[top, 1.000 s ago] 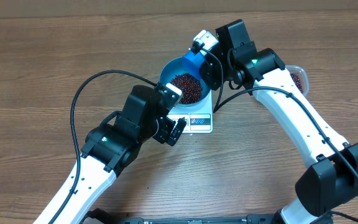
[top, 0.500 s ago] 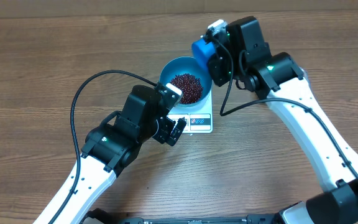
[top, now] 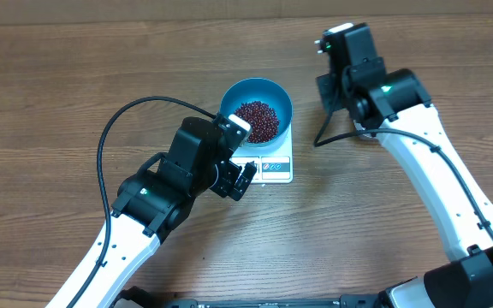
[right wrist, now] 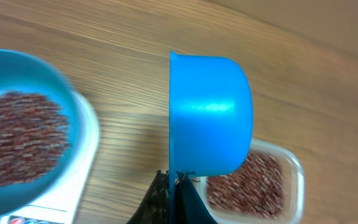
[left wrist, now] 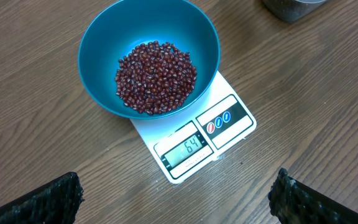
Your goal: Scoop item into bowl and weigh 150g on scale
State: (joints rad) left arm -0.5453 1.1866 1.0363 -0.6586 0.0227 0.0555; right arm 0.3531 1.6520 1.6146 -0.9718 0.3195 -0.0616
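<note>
Left arm (top: 165, 184) came up from the near edge of the worktop (top: 58, 85), elbow bent, wrist angled down at the scale's display side. My left gripper (left wrist: 176, 202) hung spread wide, gripping nothing. The scale (left wrist: 236, 107) sat mid-worktop, display reading 64. The bowl (left wrist: 98, 56) stood on it with beans (left wrist: 156, 76) heaped inside. Right arm (top: 418, 145) stretched toward the far edge, right of the bowl. My right gripper (right wrist: 174, 186) was pinched tight on the scoop (right wrist: 210, 115), which lay tipped sideways over the tub (right wrist: 253, 186).
</note>
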